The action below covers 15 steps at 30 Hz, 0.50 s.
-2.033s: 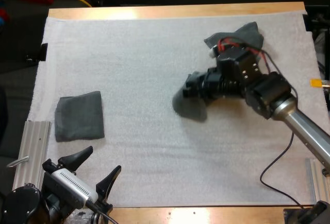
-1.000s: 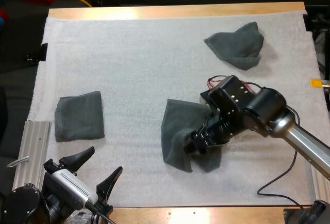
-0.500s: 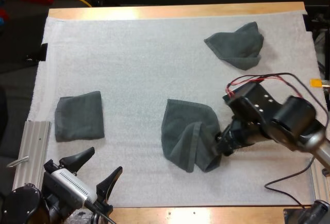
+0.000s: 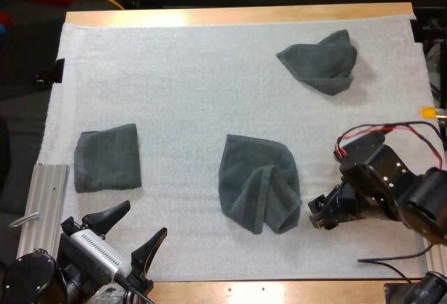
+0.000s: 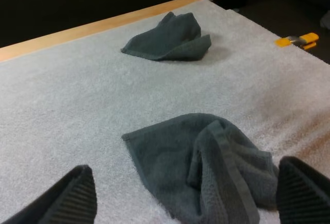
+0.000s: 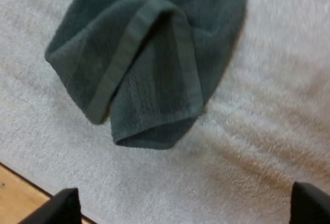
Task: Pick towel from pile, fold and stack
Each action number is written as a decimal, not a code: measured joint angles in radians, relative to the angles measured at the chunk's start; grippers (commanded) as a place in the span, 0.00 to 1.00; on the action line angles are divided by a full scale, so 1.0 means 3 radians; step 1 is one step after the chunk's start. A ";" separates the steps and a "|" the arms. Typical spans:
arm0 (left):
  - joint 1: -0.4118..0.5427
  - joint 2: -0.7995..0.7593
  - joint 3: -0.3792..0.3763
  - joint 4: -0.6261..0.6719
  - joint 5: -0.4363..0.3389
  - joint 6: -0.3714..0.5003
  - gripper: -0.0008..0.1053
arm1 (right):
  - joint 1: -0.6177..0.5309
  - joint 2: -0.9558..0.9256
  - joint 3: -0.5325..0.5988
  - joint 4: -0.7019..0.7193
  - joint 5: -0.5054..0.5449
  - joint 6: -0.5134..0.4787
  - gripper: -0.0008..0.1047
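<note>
- Black-fingered L gripper [image 4: 140, 221]: spread, empty, at mat [image 4: 174, 73] near-left corner.
- R gripper [image 4: 316, 219]: spread, empty, just right of half-flat towel [image 4: 257, 182], so it's the nearer arm; towel's long axis approx near–far.
- Left edge: folded towel [image 4: 108, 157].
- Far-right corner: crumpled towel [image 4: 321, 59].

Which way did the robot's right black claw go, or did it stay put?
Yes, it moved. The right gripper backed off rightward across the white mat, away from the middle crumpled dark grey-green towel, and now hangs open, clear of it.
</note>
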<state>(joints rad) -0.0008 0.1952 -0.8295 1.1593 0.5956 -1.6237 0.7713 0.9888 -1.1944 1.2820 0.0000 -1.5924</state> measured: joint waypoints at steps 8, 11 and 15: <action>0.0000 0.0000 0.0000 0.0205 0.0008 0.0000 0.66 | 0.0000 -0.0072 0.0459 -0.0469 -0.0022 0.0216 0.73; 0.0000 0.0000 0.0000 0.0232 0.0024 0.0000 0.66 | 0.0000 -0.0072 0.0620 -0.0681 -0.0040 0.0270 0.73; 0.0000 0.0000 0.0000 0.0246 0.0069 0.0000 0.66 | -0.0046 -0.0072 0.0840 -0.0992 -0.0192 0.0386 0.73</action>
<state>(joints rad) -0.0008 0.1952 -0.8295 1.2331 0.6161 -1.6237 0.7577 0.9673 -0.9423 0.9843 -0.0577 -1.4767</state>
